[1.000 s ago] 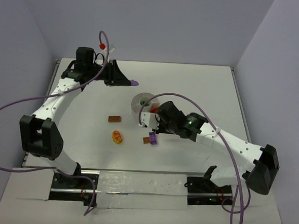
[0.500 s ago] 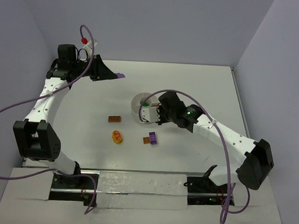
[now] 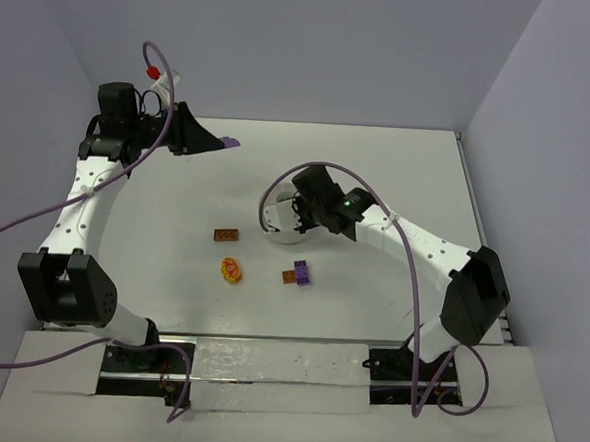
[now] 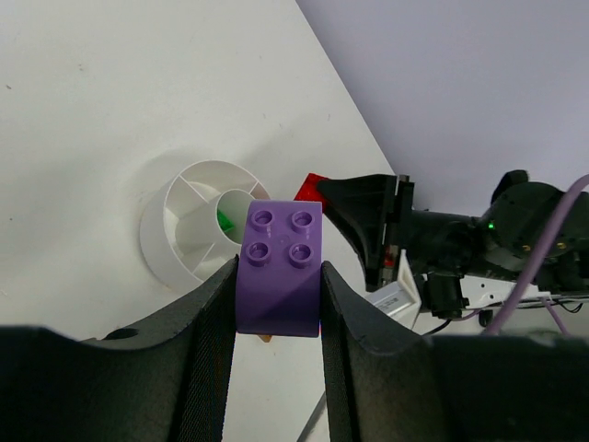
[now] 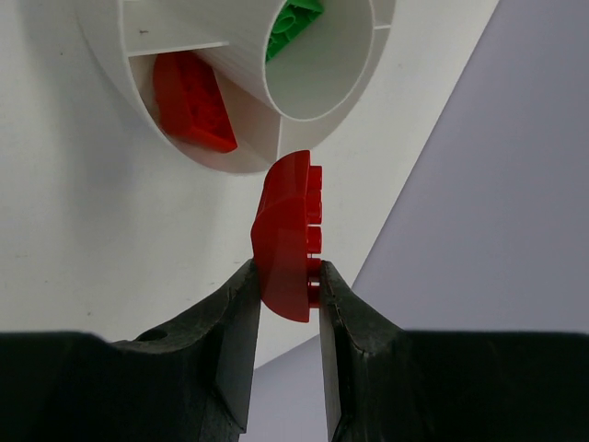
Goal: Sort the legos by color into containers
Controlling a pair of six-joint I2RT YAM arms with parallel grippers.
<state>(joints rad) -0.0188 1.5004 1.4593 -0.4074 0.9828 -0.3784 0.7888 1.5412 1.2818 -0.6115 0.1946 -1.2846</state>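
My left gripper (image 3: 216, 142) is shut on a purple lego (image 4: 279, 267) and holds it high at the far left of the table, well away from the white dish (image 3: 271, 212). My right gripper (image 3: 295, 219) is shut on a curved red lego (image 5: 287, 235), held on edge just beside the dish rim (image 5: 241, 164). One wedge of the dish holds a red lego (image 5: 191, 101). The centre well holds a green lego (image 5: 290, 23). The right arm hides part of the dish in the top view.
Loose on the table in front of the dish lie a brown-orange lego (image 3: 227, 235), a round yellow-and-red piece (image 3: 232, 269), and a small brown lego (image 3: 290, 277) touching a purple one (image 3: 301, 271). Walls close off the table's far side and both flanks.
My left arm has swung further left with the purple lego. My right gripper has moved up and left to the dish, still holding the red lego.
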